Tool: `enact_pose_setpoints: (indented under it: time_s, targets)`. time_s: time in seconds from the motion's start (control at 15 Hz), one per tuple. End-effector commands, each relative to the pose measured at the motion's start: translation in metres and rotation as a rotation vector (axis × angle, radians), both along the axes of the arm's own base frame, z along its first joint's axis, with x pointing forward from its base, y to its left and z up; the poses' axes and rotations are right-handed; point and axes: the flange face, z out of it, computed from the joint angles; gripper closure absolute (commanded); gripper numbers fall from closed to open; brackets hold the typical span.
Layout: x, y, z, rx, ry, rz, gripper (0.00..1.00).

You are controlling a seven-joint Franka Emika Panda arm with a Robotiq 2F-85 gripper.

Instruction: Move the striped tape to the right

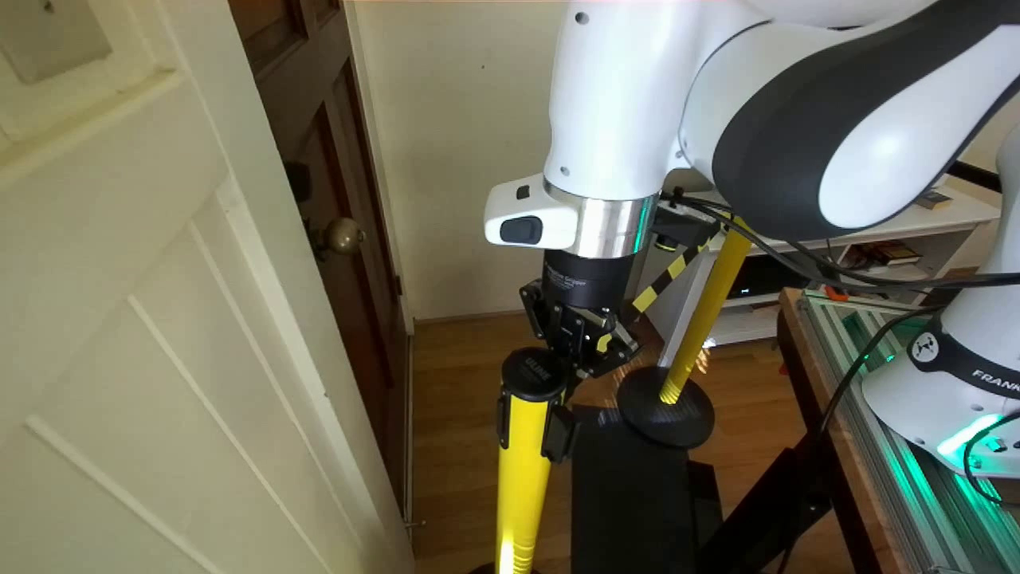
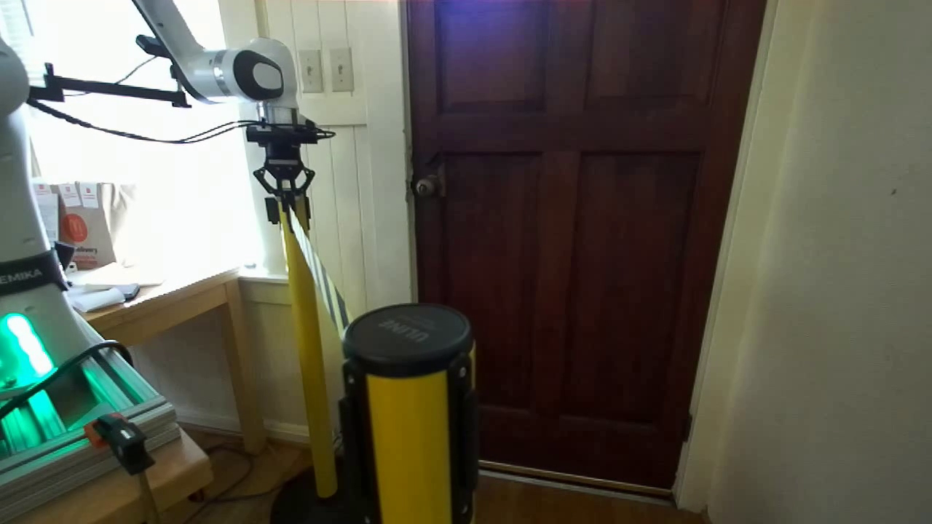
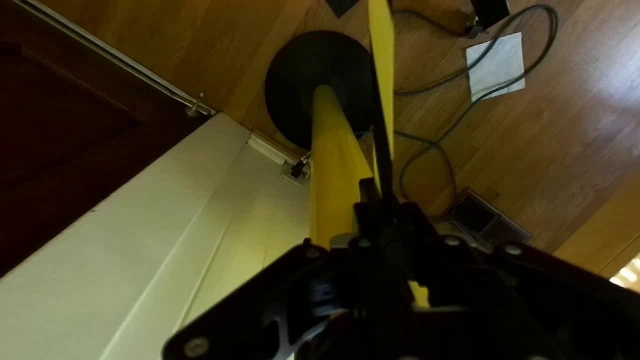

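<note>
As we read rightward in an exterior view, we pass the edge of the desk (image 2: pixel 182 304), then the end effector (image 2: pixel 288 202), clenched on the tape (image 2: pixel 319 273) just beside the far post (image 2: pixel 311 371). The tape slants down toward the near post (image 2: pixel 408 437); right of that we see the closed door. Wood floor (image 2: pixel 575 506) lies below; beyond stand the door (image 2: pixel 568 291), then the wall (image 2: pixel 837 255).

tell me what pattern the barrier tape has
The tape has alternating yellow and black stripes, clearest in an exterior view.

White arm (image 1: pixel 613 104), screw-dotted black claw (image 2: pixel 288 205)
</note>
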Motion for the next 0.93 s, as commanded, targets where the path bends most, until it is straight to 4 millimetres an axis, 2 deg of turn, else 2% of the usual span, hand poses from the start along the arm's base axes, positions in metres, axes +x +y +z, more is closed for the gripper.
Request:
enact_pose_setpoints:
  time_s: [0.0, 0.53, 0.87]
  targets:
    - [-0.03, 0.005, 0.024, -0.03, -0.05, -0.003, 0.95]
    - [-0.082, 0.012, 0.061, -0.085, -0.126, -0.007, 0.95]
    - [-0.122, -0.015, 0.066, -0.127, -0.107, 0.018, 0.95]
